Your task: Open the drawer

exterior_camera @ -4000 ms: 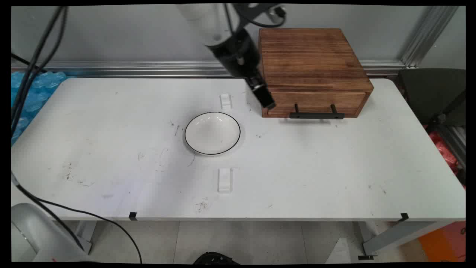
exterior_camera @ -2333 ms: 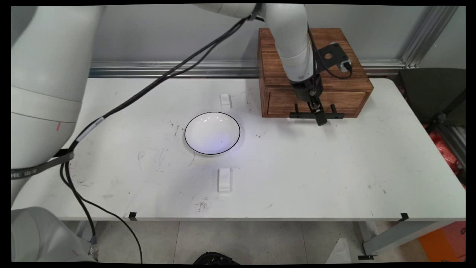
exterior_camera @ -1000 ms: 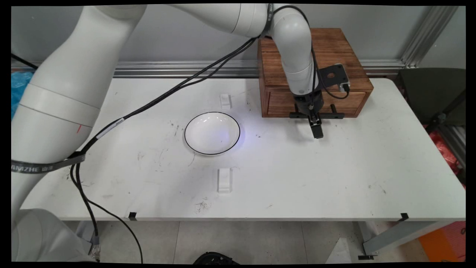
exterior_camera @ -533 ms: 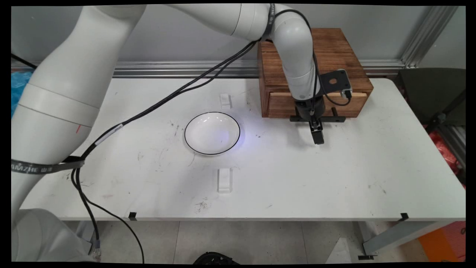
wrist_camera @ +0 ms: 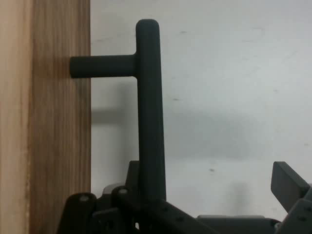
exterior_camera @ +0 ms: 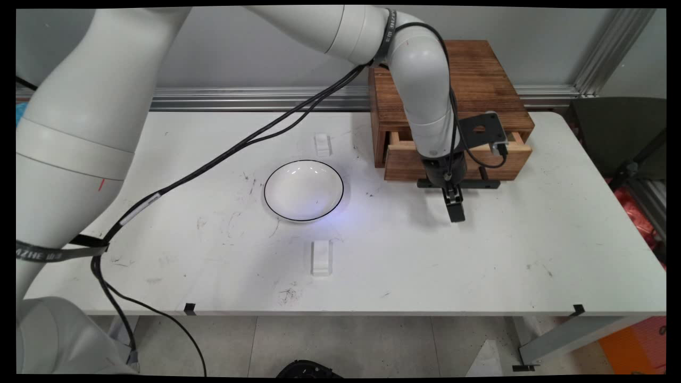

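Pincer (exterior_camera: 456,211) at part-open wooden drawer's (exterior_camera: 457,159) handle (exterior_camera: 458,184).

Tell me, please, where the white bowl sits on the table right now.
In the main view the white bowl sits near the table's middle, left of the wooden drawer box and the gripper, between two small white blocks.

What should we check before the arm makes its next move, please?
1. Drawer partly out of the wooden box: ok.
2. Handle lies inside the open hand: ok.
3. Hand clamped on the handle: not ok; the visible finger stands apart from the bar.
4. Bowl well to the side of the drawer's front: ok.
5. Drawer's contents: cannot tell; the arm hides most of the opening.
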You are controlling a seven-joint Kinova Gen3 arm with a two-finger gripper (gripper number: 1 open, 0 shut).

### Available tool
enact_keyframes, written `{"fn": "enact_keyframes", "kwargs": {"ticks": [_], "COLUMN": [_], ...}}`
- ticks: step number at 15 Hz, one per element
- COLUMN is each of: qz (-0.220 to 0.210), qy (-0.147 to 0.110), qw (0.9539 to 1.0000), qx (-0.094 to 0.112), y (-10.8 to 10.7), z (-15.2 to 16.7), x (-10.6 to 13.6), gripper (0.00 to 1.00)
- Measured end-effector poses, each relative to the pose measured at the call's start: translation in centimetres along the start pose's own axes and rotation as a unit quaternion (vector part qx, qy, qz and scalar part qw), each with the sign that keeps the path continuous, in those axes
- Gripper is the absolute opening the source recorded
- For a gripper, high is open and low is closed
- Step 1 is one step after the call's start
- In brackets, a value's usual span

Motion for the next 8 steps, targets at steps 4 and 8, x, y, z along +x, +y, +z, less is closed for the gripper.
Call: {"fn": "enact_keyframes", "kwargs": {"ticks": [4, 8], "qz": [-0.002, -0.004], "qy": [0.001, 0.004], "qw": [0.9999, 0.9998], "qx": [-0.011, -0.020], "y": [2.5, 4.8], "z": [-0.7, -1.4], "x": [0.1, 0.2], "gripper": [1.00, 1.00]}}
